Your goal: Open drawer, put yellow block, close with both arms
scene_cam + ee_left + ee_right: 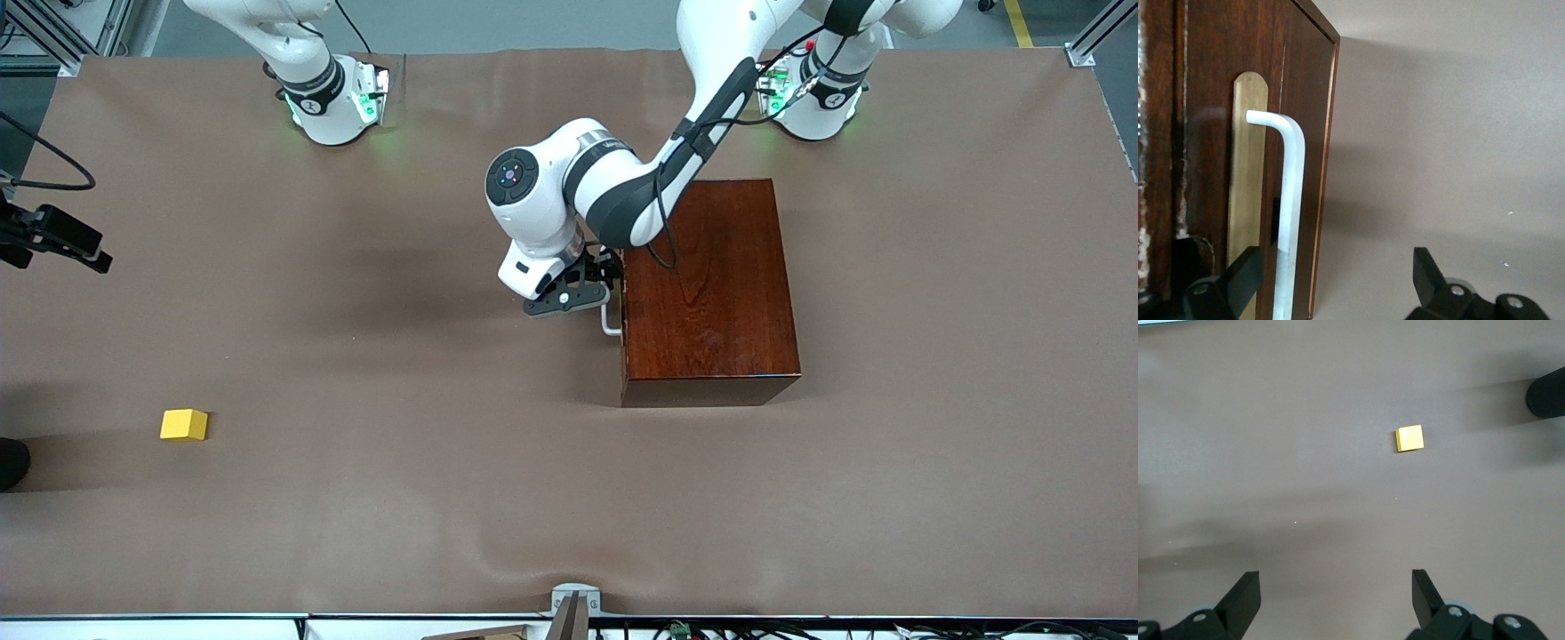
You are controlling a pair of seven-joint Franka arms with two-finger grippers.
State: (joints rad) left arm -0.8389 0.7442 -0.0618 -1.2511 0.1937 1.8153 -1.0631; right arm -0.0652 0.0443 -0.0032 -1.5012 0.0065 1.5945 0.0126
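The brown surface (569,498) holds a dark red-brown wooden box (707,289) toward the left arm's end. The drawer (1238,133) in the box is shut, and its front faces the right arm's end of the surface. A white handle (610,322) sticks out from the drawer front.

The left arm reaches down from its base and bends over the box. The left gripper (594,283) is right at the handle. Its fingers (1231,283) are open, with one finger on each side of the white bar. In the left wrist view one finger sits close to the drawer front, between it and the bar, and the other is out over the bare surface. They are not squeezing the handle.

The yellow block (184,424) lies on the surface, well apart from the box, toward the right arm's end and nearer the front camera than the box.

The right gripper (1331,593) hangs high over the bare surface, looking down at the yellow block (1410,438). Its fingers (1241,597) are wide open and hold nothing.
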